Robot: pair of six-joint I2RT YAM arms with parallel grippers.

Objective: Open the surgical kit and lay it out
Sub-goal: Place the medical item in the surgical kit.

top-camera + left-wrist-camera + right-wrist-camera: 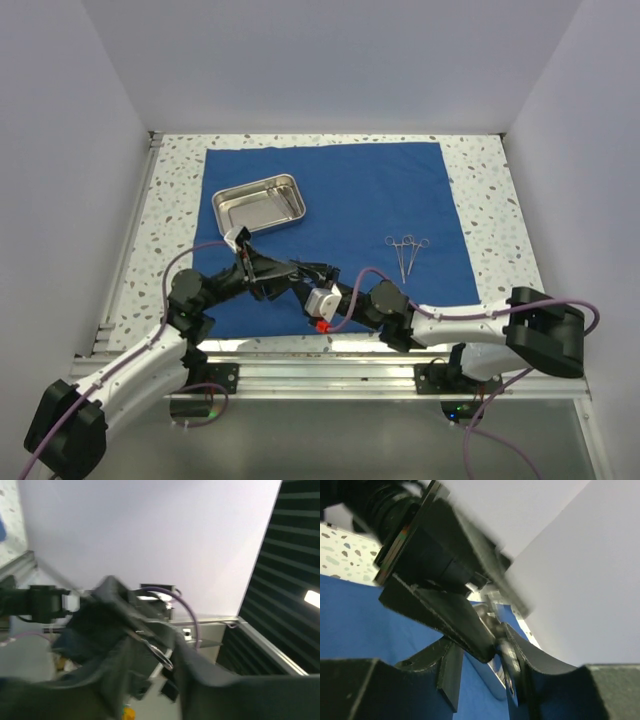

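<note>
Right gripper (290, 272): black fingers (530, 670), tip to tip with the left gripper (262, 272) above the near middle of the cloth. The jaws are still closing, not yet clamped.
Left gripper: dark fingers (100, 630) a little apart. It cannot be told whether they grip.
Silver instrument (159, 655): slim, shiny metal with a looped end. It lies in the gap of the left gripper and against the inner face of one right finger (507, 652).
Blue cloth (360, 190): royal blue and matte, spread flat beneath both grippers.
Steel tray (259, 203): a polished rectangle with rounded corners, on the far-left of the cloth, just beyond the left gripper.
Ring-handled instruments (407, 252): two thin silver pieces, side by side on the right of the cloth, well apart from the grippers.
Table (480, 180): speckled white surface under the cloth.
</note>
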